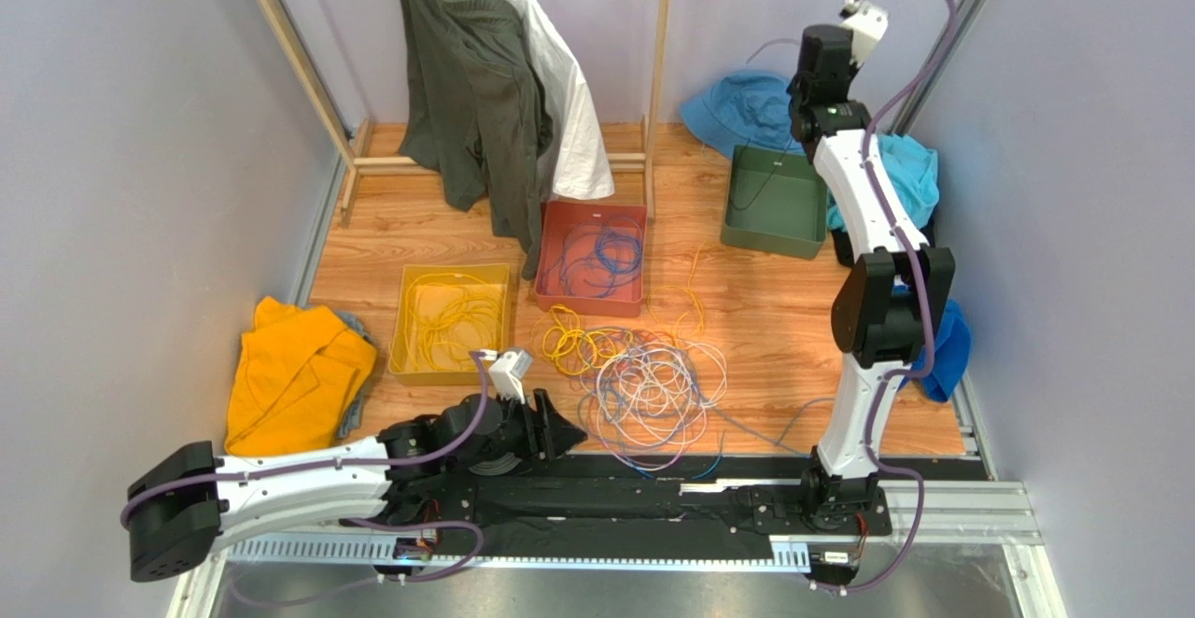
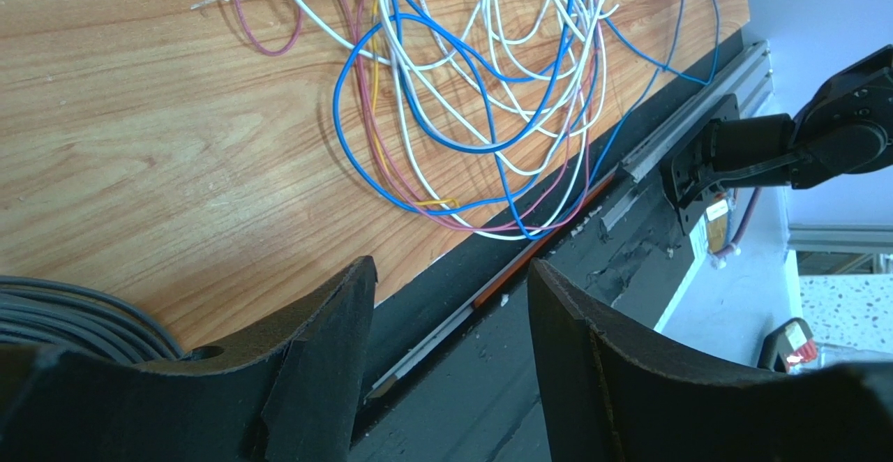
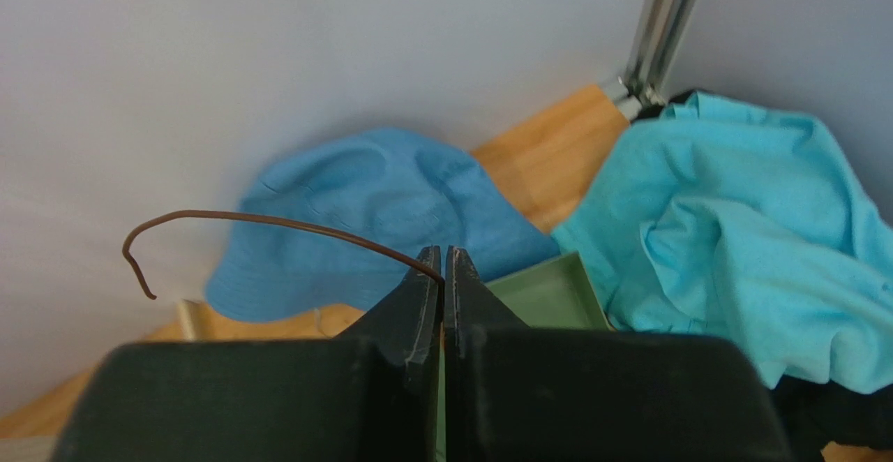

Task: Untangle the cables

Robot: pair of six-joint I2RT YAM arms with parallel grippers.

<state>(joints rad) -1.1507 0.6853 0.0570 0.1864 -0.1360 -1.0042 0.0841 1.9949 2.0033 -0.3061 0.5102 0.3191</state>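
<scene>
Far left of the wooden table (image 1: 786,324): an orange cloth (image 1: 295,373) lay crumpled by the wall.

The left gripper (image 2: 451,305) was low at the near edge, lying roughly level and pointing right towards the tangle. Its jaws stood partly apart with nothing between them. In the wrist view only the table edge and the black strip (image 2: 461,274) showed in the gap.

Yellow tray (image 1: 407,324): it held loose yellow loops. The red tray (image 1: 554,212), just right of it and further back, held blue and purple loops. Dark green and white garments (image 1: 470,86) hung on the rack above it.

The cables (image 1: 648,383) lay in a heap at mid-table, just right of the left gripper. A yellow bundle sat on the heap's left side. White, blue and purple-grey loops overlapped on its right. The nearest loops reached the black strip at the table's front edge. They were not touching the left gripper's fingers (image 2: 314,357).

The green tray (image 1: 774,201) sat back right. It held a thin dark cable.

The right gripper (image 3: 444,258) was raised high at the back right. Its jaws were fully closed, pinching the end of a thin brown wire (image 3: 262,221). That wire arched up and left in the air and ended in a small hook. A blue hat (image 3: 388,206) and a teal cloth (image 3: 734,242) lay below it.
</scene>
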